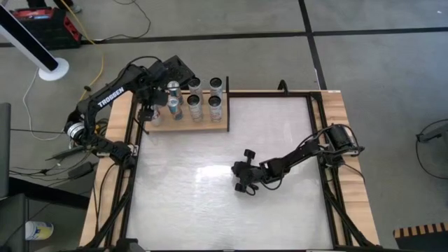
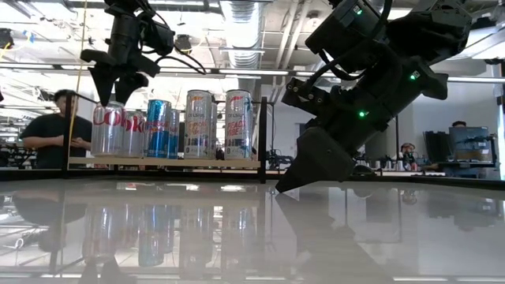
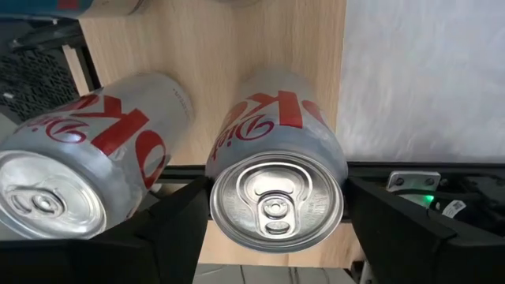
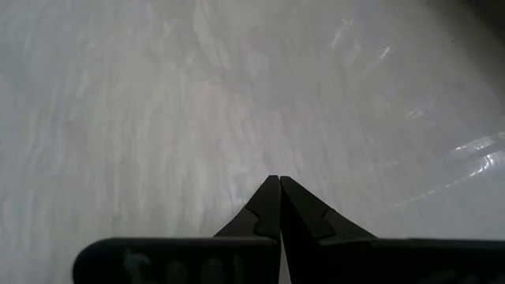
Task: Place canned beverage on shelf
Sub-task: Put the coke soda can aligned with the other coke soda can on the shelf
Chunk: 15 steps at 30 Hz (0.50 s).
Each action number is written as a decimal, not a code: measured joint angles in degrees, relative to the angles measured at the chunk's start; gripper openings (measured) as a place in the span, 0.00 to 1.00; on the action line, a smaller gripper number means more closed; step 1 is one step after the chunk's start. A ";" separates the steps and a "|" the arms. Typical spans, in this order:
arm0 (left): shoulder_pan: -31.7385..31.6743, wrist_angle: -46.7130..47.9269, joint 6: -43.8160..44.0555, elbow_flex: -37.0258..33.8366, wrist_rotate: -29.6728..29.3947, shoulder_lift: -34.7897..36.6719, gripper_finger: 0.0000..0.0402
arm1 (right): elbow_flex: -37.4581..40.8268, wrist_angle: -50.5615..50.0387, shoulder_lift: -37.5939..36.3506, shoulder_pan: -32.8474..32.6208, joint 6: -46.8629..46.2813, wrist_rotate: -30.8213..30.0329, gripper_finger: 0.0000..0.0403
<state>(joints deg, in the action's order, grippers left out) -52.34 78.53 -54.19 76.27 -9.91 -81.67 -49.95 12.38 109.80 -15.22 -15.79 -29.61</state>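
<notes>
Left end effector [image 3: 276, 217] open astride a Diet Coke can [image 3: 276, 177] on the shelf [image 3: 213, 55] — right end effector [image 4: 278, 183] closed, empty

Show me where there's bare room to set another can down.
The shelf has no clear room for another can. Its left half is crowded: cans stand close, with the left gripper above them. The white tabletop between shelf and right gripper is free.

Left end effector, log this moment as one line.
left end effector: open around Diet Coke can | can: on shelf | right end effector: shut, over table
</notes>
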 joint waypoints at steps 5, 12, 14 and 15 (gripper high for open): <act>0.00 -0.04 2.00 0.02 0.02 0.02 0.68 | 0.00 0.00 0.02 0.00 -0.02 0.00 0.07; 0.00 -0.02 2.13 0.02 0.02 0.02 0.68 | 0.00 0.00 0.02 0.00 -0.04 0.00 0.07; 0.00 -0.01 2.13 0.02 0.04 0.02 0.68 | 0.00 0.00 0.02 0.00 -0.04 0.00 0.07; 0.00 -0.02 2.13 0.02 0.10 0.02 0.68 | 0.02 0.00 0.02 0.00 -0.05 0.00 0.07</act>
<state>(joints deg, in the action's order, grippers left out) -52.34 78.51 -52.05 76.29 -9.81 -81.65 -49.93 12.38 109.82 -15.22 -15.84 -29.61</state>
